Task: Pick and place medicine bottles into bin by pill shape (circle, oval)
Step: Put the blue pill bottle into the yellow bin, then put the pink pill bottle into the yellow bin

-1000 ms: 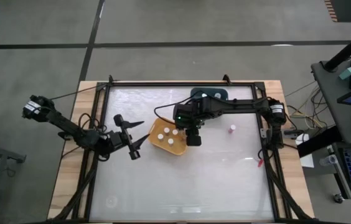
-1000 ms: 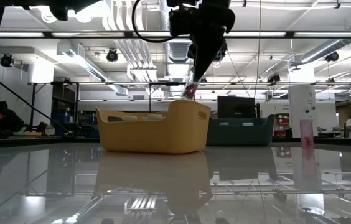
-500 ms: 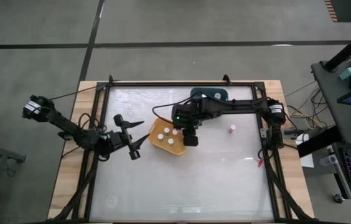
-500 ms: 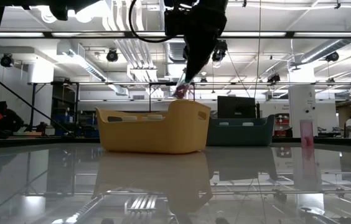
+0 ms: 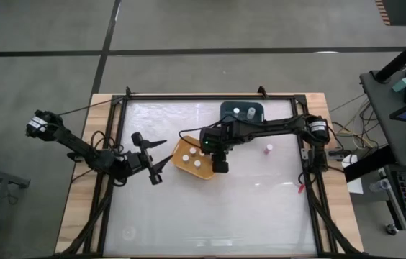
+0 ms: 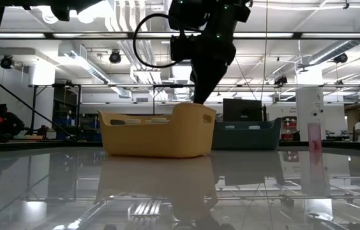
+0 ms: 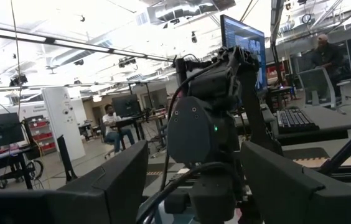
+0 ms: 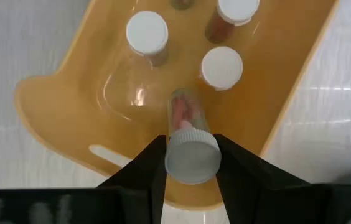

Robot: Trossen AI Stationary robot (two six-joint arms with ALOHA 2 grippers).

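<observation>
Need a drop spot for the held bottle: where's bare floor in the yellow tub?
Bare floor of the yellow tub lies under the right tool and its held bottle, toward the handle-slot end. Crowded at the far end: four white-capped bottles.

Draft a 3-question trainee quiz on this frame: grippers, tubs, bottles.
1. True or false: the right gripper is shut on a bottle above the orange-yellow tub.
2. How many white-capped bottles stand in that tub in the right wrist view? A) one B) four C) six
3. Fill in: the lone bottle still on the table stands on the ____ arm's side of the tubs.

Key
1. True; the held bottle shows pinkish pills.
2. B.
3. Right. The left gripper waits open beside the orange-yellow tub; the teal tub sits farther back.
</observation>
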